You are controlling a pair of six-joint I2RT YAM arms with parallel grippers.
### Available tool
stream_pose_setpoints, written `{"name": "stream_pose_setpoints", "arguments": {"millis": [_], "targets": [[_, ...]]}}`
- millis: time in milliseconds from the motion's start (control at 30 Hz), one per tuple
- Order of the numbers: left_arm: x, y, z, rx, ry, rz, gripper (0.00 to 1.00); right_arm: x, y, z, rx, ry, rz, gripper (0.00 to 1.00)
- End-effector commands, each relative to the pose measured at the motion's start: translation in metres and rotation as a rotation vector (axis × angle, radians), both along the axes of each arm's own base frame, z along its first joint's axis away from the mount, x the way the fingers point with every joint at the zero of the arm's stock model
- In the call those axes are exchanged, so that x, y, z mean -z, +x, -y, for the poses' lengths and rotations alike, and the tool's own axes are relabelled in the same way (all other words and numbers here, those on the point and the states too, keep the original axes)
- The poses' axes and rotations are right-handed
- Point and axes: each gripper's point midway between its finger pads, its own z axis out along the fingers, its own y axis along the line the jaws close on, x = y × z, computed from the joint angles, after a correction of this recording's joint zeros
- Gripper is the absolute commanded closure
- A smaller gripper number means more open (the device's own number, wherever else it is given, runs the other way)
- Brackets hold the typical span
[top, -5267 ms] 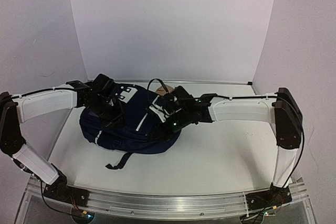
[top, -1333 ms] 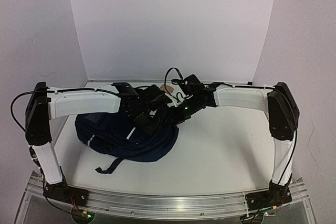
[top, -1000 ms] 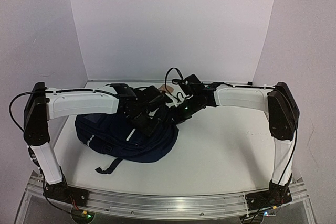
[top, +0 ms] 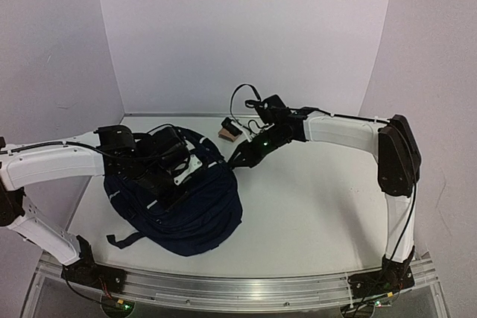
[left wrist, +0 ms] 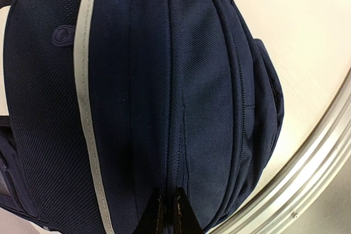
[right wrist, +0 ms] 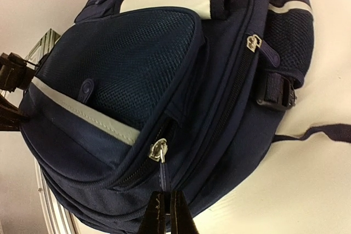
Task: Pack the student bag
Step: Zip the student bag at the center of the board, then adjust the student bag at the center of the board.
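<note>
1. Student bag [top: 186, 214] is lying at the table's [top: 313, 206] left front, having shifted nearer us.
2. Our left gripper [left wrist: 166, 204] is clenching its seam, and our right gripper [right wrist: 166, 206] is pinching the zipper pull [right wrist: 163, 175].
3. We are probably bracing it for zipping.

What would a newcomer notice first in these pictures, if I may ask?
A big navy backpack lies on the left half of the table, under the left arm. The right claw is shut on a zip pull of the bag, and the left claw pinches its fabric.
</note>
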Motion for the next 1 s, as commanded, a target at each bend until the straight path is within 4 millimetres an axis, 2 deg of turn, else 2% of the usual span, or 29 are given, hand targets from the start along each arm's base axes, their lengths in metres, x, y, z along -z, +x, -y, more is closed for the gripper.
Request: {"name": "stream_pose_setpoints", "arguments": {"millis": [0,167,267,433,467,500,533,633,700,767,833,867,900,967], "targets": [[0.003,-0.039,-0.002,0.139,0.036,-0.085,1.0,0.0,0.021,-0.008,0.02,-0.006,0.086,1.0],[0.005,-0.047,-0.005,0.158,0.052,-0.097,1.0,0.018,0.039,-0.018,0.042,-0.03,0.09,1.0],[0.006,-0.052,-0.006,0.172,0.073,-0.1,1.0,0.018,0.042,-0.022,0.054,-0.019,0.069,1.0],[0.004,-0.051,-0.007,0.163,0.082,-0.082,0.99,-0.004,0.036,-0.026,0.029,0.05,0.019,0.98],[0.002,-0.047,-0.007,0.135,0.079,-0.068,0.95,-0.01,0.035,-0.026,0.029,0.071,-0.005,0.84],[-0.002,-0.043,-0.007,0.099,0.072,-0.053,0.86,-0.015,0.037,-0.025,0.039,0.087,-0.023,0.7],[-0.007,-0.039,-0.004,0.073,0.056,-0.038,0.77,-0.02,0.041,-0.024,0.052,0.103,-0.042,0.61],[-0.029,-0.023,-0.001,-0.053,-0.036,0.022,0.53,-0.03,0.056,-0.021,0.111,0.135,-0.088,0.39],[-0.046,-0.005,-0.01,-0.203,-0.127,0.054,0.39,-0.034,0.063,-0.021,0.128,0.145,-0.087,0.26],[-0.059,0.014,-0.027,-0.371,-0.218,0.048,0.3,-0.034,0.068,-0.024,0.137,0.152,-0.09,0.2],[-0.068,0.033,-0.051,-0.55,-0.303,0.034,0.27,-0.026,0.077,-0.031,0.159,0.155,-0.115,0.18],[-0.071,0.039,-0.061,-0.621,-0.325,0.037,0.25,-0.025,0.082,-0.034,0.167,0.162,-0.116,0.18],[-0.072,0.044,-0.072,-0.707,-0.347,0.034,0.23,-0.015,0.088,-0.038,0.174,0.159,-0.121,0.16],[-0.068,0.047,-0.09,-0.84,-0.356,0.021,0.17,-0.011,0.103,-0.047,0.201,0.178,-0.099,0.12]]}}
